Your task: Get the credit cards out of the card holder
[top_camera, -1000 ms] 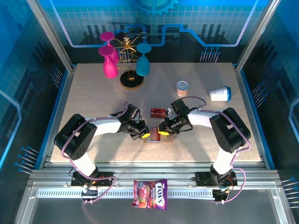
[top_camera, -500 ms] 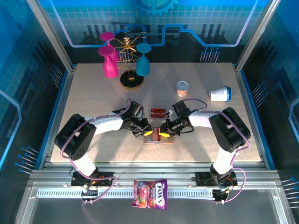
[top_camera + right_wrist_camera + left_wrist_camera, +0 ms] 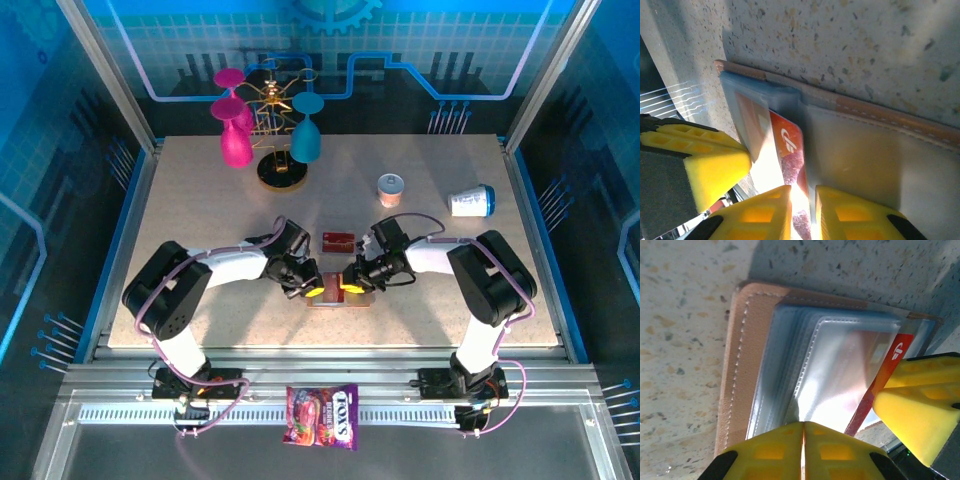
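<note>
The card holder (image 3: pixel 340 298) lies open near the table's front middle. Its edge is tan (image 3: pixel 737 365) and its clear sleeves (image 3: pixel 840 360) are fanned out. My left gripper (image 3: pixel 314 290) is shut at the sleeves' edge (image 3: pixel 803 440), and a sleeve fold runs up into its seam. A red credit card (image 3: pixel 790 145) sticks out of a sleeve. My right gripper (image 3: pixel 352 287) is still part open around it, the card passing between the fingertips (image 3: pixel 803 212). Another red credit card (image 3: pixel 339 240) lies flat on the table behind the holder.
A gold rack (image 3: pixel 272 135) with pink and teal glasses stands at the back left. A small can (image 3: pixel 390 188) and a tipped white cup (image 3: pixel 471 202) sit at the back right. A candy bag (image 3: pixel 322 415) lies on the front rail.
Both wrists have shifted slightly over the card holder and the two grippers stand about as far apart as before. The loose card on the table has not moved.
</note>
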Tool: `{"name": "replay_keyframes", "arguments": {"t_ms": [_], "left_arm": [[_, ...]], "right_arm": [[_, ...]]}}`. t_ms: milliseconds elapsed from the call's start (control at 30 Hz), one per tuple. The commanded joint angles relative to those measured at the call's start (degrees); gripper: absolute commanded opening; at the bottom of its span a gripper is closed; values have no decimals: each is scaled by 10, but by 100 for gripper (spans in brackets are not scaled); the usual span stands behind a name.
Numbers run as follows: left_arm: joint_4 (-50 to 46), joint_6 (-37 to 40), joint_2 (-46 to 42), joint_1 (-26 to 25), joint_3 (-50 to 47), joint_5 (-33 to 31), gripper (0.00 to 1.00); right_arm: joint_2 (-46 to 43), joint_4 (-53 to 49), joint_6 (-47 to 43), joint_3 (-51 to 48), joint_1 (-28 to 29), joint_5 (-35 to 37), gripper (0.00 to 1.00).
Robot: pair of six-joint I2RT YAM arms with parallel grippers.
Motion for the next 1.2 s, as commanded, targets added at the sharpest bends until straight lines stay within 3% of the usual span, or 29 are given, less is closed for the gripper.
{"name": "replay_keyframes", "arguments": {"t_ms": [0,533,1167], "left_arm": [[-20,14,20,-6,9,-5,10],[-38,21,16,-7,17,-9,10],[-46,23,15,-8,10,-17,10]], "right_arm": [[11,8,9,-13,-9,-10,22],[5,14,14,-19,-14,-11,15],[-26,-59,-38,-20,-45,0,11]]}}
